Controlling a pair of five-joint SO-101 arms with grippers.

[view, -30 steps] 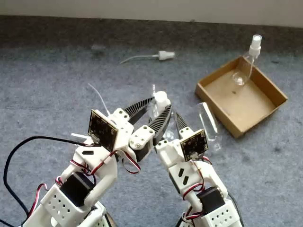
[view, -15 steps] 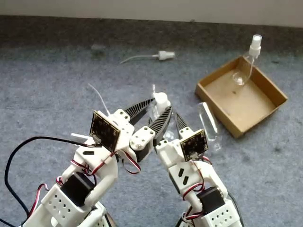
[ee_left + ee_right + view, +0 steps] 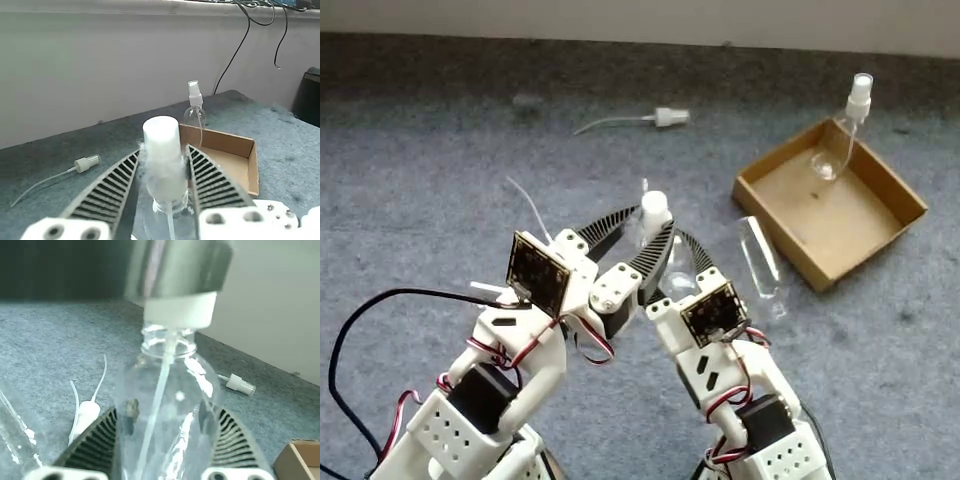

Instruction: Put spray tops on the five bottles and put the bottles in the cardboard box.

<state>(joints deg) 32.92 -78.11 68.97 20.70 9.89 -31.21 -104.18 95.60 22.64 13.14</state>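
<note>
Spray top (image 3: 161, 145) clamped, bottle (image 3: 165, 405) base cropped

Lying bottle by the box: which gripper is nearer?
Right. The right gripper, shut on the upright bottle, is just beside the lying bottle; the left gripper, shut on the spray top, is farther off.

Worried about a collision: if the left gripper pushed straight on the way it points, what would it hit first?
Hard to say what lies in line beyond the left gripper and its spray top; depth is unclear, so I can't tell what it would meet first, or whether it would clear the carpet.
</note>
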